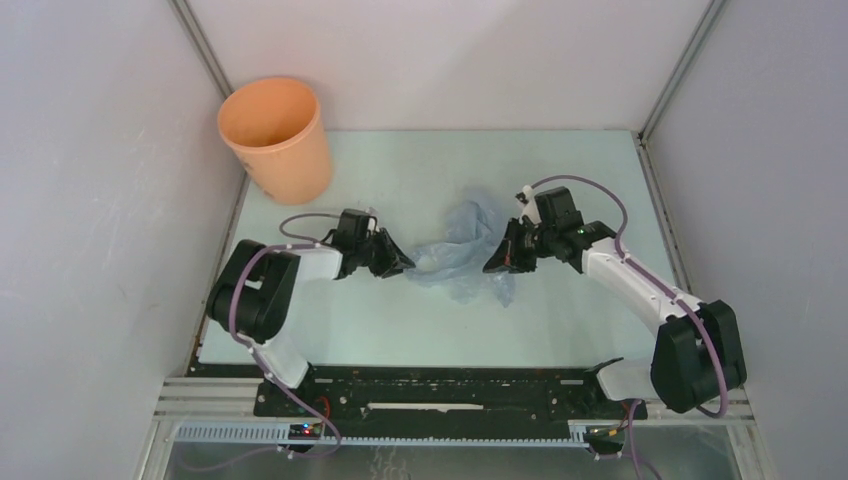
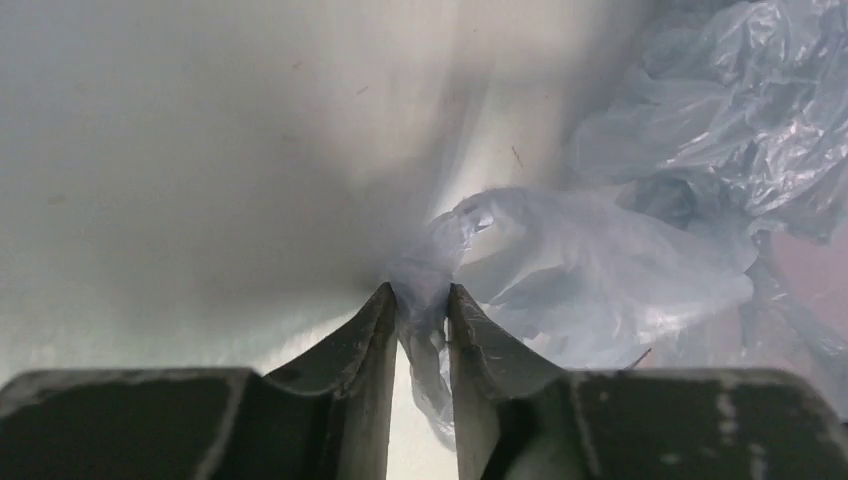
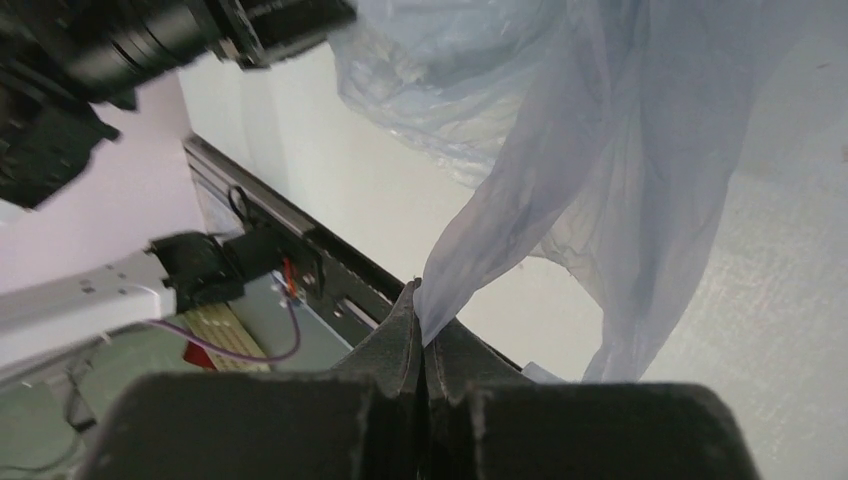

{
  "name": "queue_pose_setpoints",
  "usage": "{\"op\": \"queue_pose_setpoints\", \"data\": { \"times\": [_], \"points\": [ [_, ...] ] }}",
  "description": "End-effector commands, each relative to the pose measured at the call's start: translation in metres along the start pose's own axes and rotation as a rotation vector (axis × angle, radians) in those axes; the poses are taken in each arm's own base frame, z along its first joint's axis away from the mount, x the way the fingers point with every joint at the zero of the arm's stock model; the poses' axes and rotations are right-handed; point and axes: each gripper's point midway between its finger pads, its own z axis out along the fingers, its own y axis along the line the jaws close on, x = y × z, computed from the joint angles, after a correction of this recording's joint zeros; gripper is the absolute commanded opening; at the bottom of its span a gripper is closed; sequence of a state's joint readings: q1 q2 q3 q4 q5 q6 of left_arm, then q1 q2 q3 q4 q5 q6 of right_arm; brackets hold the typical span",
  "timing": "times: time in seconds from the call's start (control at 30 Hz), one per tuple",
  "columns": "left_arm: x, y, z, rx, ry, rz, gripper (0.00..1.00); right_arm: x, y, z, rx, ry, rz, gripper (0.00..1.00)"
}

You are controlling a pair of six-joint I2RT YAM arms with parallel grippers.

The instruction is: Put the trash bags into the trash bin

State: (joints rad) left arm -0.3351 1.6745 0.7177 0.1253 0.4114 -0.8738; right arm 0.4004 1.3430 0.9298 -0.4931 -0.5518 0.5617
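Note:
The pale blue-grey trash bag [image 1: 465, 245] lies crumpled at the table's middle, stretched between both grippers. My left gripper [image 1: 403, 264] is closing on the bag's left end; in the left wrist view the film [image 2: 600, 260] is pinched between the fingertips [image 2: 421, 300]. My right gripper [image 1: 494, 262] is shut on the bag's right side; in the right wrist view the film [image 3: 620, 150] rises from the closed tips [image 3: 423, 300]. The orange trash bin [image 1: 277, 138] stands upright at the back left corner, apart from both grippers.
White enclosure walls [image 1: 100, 150] close in the left, back and right sides. The black base rail [image 1: 440, 390] runs along the table's near edge. The left arm's body [image 3: 150, 40] shows in the right wrist view.

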Motion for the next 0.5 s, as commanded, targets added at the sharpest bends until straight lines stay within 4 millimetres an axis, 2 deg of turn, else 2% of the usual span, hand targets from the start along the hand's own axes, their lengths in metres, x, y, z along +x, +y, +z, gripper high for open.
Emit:
{"op": "queue_pose_setpoints", "data": {
  "times": [0.0,0.07,0.13,0.2,0.27,0.33,0.37,0.4,0.43,0.47],
  "points": [
    [-0.034,-0.042,0.006,0.075,-0.050,0.017,0.14,-0.031,0.013,-0.020,-0.071,-0.089,0.126,0.00],
    [-0.066,-0.075,-0.012,0.095,-0.133,0.063,0.01,-0.048,0.018,-0.029,-0.082,-0.107,0.173,0.00],
    [-0.103,-0.123,-0.052,0.102,-0.255,0.141,0.00,-0.073,0.035,-0.045,-0.114,-0.138,0.206,0.00],
    [-0.143,-0.190,-0.114,0.158,-0.423,0.247,0.00,-0.106,0.064,-0.073,-0.150,-0.195,0.196,0.00],
    [-0.167,-0.259,-0.194,0.214,-0.610,0.369,0.00,-0.134,0.107,-0.115,-0.193,-0.277,0.124,0.00],
    [-0.161,-0.322,-0.280,0.303,-0.784,0.532,0.00,-0.152,0.170,-0.176,-0.258,-0.417,-0.052,0.00],
    [-0.146,-0.347,-0.326,0.355,-0.874,0.638,0.00,-0.152,0.207,-0.217,-0.292,-0.528,-0.189,0.00],
    [-0.132,-0.361,-0.360,0.381,-0.952,0.710,0.00,-0.149,0.232,-0.245,-0.311,-0.620,-0.284,0.00],
    [-0.119,-0.366,-0.379,0.394,-1.002,0.763,0.00,-0.144,0.250,-0.265,-0.337,-0.690,-0.358,0.00],
    [-0.108,-0.363,-0.390,0.401,-1.035,0.777,0.00,-0.137,0.261,-0.277,-0.363,-0.731,-0.401,0.00]
  ]
}}
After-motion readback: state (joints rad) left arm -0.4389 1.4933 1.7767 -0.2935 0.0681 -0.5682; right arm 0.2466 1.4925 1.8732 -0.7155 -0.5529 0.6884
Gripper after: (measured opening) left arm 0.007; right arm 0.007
